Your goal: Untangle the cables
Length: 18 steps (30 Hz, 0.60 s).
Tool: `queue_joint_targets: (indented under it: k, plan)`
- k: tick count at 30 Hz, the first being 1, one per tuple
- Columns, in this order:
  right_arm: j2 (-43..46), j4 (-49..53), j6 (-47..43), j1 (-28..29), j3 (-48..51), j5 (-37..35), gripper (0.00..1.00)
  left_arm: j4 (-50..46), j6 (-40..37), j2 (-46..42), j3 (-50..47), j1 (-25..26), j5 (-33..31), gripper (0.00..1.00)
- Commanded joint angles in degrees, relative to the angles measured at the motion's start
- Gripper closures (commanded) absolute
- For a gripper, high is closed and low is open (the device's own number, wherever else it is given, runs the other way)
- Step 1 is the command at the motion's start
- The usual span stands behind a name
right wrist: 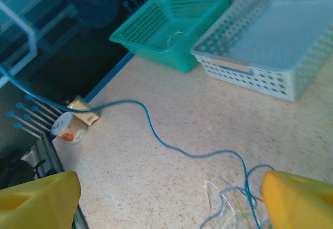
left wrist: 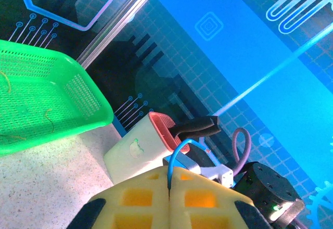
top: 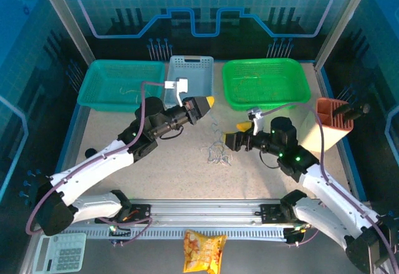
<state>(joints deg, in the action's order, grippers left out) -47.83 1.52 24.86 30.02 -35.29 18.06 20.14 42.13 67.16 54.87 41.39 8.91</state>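
My left claw (left wrist: pixel 170 183) pinches a thin blue wire (left wrist: pixel 178 150) between blocky yellow jaws; my right claw (right wrist: pixel 169 200) gapes wide, floppy tangled cables (right wrist: pixel 237 202) just ahead.

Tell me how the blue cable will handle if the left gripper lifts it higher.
Probably floppy: the blue cable snakes in loose curves across the table. Likely light: it is a thin strand pinched in the shut left gripper. It may drag the clump along, since it runs into those tangled loops.

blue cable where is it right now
The blue cable runs from the shut left gripper across the table centre to the clump beside the right gripper.
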Motion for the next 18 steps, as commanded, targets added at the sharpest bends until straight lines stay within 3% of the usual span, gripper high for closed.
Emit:
queue_joint_targets:
  k: [1,8,12,18]
  plan:
    - [-3.08,-4.50,-3.07,3.65,-3.81,-2.41,0.08,0.73,1.22,0.74,2.75,0.36,1.29,1.00]
    - [-11.60,-12.31,-4.17,6.98,-4.48,-8.87,0.08,0.94,2.82,1.83,5.90,0.80,1.38,1.00]
    - [-15.85,-16.55,-3.48,7.07,-2.03,-12.00,0.13,0.73,3.70,1.76,8.24,0.90,1.22,1.00]
    - [-21.32,-22.69,-1.25,6.89,2.93,-14.82,0.38,-0.63,4.03,1.80,13.01,0.89,0.41,1.00]
